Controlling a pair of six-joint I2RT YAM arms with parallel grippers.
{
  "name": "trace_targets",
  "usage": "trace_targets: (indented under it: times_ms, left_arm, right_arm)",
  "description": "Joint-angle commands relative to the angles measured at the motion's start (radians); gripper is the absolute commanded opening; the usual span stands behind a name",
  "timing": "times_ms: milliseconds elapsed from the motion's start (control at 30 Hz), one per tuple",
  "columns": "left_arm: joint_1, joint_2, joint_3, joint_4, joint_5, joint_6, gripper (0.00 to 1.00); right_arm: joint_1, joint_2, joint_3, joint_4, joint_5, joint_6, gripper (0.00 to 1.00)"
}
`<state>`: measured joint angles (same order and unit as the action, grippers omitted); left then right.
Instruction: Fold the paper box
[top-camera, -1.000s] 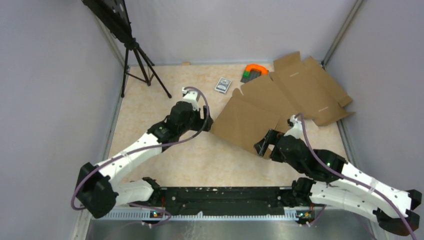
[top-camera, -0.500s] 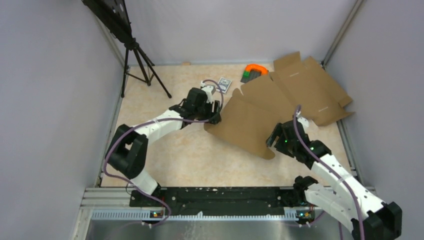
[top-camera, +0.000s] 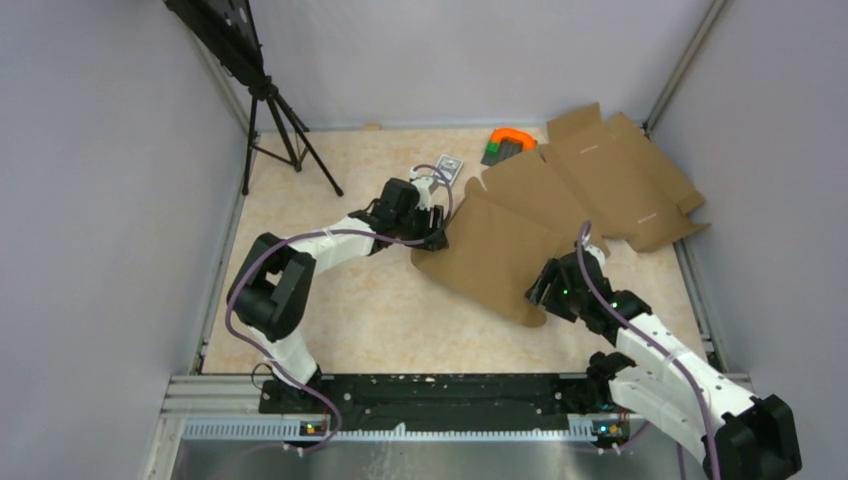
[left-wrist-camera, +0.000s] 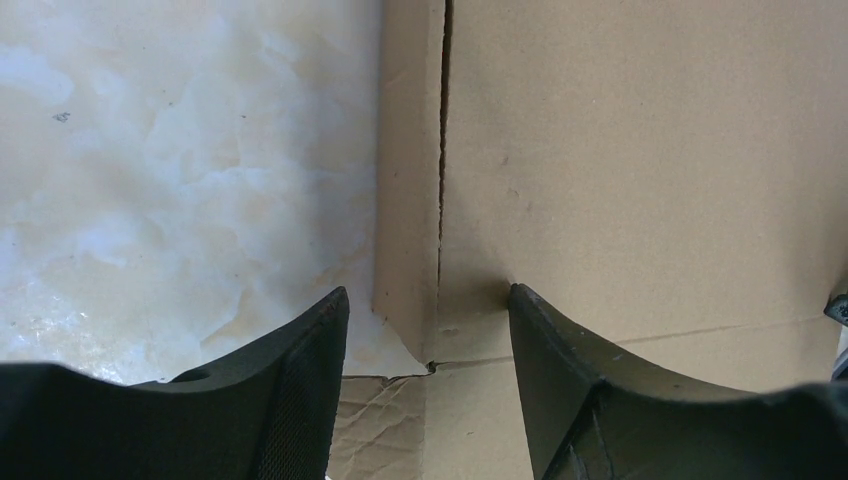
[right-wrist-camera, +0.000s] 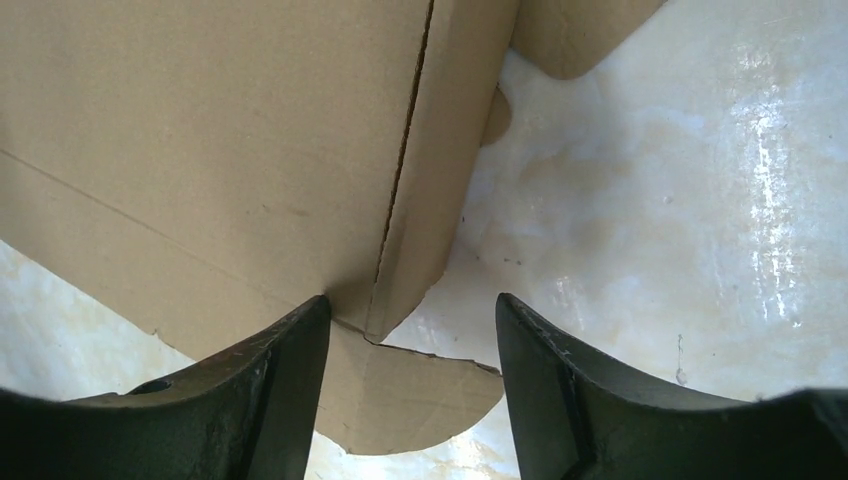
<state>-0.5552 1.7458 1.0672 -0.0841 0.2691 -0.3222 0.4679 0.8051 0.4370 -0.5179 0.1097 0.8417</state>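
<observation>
With left claw (left-wrist-camera: 428, 330) and right claw (right-wrist-camera: 412, 340) half-open astride opposite side flaps (left-wrist-camera: 405, 200) of the paper box (top-camera: 495, 250), lying mid-right on the bench (top-camera: 370, 310): pinch beside each crease (left-wrist-camera: 441, 150), then raise both evenly.

**Q:** What sort of place is shown?
**A:** A robotics lab cell. My left arm (top-camera: 320, 243) and right arm (top-camera: 655, 340) are mounted on a black base bar (top-camera: 440, 390) at the near edge of a marble-patterned table (top-camera: 385, 315), which is enclosed by plain grey walls (top-camera: 100, 200).
**Q:** Further evidence?
**A:** A tripod (top-camera: 285, 130) carrying a black panel (top-camera: 215, 25) stands in the far left corner.
</observation>
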Motion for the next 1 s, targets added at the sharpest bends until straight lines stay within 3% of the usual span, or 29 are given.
trace_targets:
  times_ms: [0, 100, 167, 333, 567, 700, 967]
  left_arm:
    - [-0.009, 0.031, 0.001, -0.043, 0.0, 0.023, 0.62]
    - [-0.006, 0.01, 0.009, -0.05, -0.001, 0.047, 0.65]
    - [0.007, 0.006, 0.017, -0.052, 0.035, 0.046, 0.66]
    - [0.042, 0.007, -0.013, 0.014, 0.14, 0.023, 0.66]
    - [0.07, 0.037, -0.057, 0.186, 0.379, -0.05, 0.66]
    - [0.078, -0.044, -0.093, 0.189, 0.379, -0.068, 0.61]
    - [0.088, -0.238, -0.012, -0.107, 0.383, -0.043, 0.58]
  right_arm:
    - [-0.007, 0.002, -0.021, 0.027, 0.024, -0.021, 0.64]
    - [-0.022, -0.035, -0.035, 0.078, -0.026, -0.064, 0.84]
    - [-0.055, -0.046, -0.059, 0.12, -0.087, -0.071, 0.87]
    - [-0.145, -0.019, -0.1, 0.21, -0.251, -0.097, 0.88]
    - [-0.15, -0.038, -0.123, 0.336, -0.432, -0.108, 0.86]
    - [-0.151, -0.046, -0.082, 0.317, -0.494, -0.117, 0.82]
    - [-0.123, -0.086, 0.03, 0.219, -0.681, 0.038, 0.77]
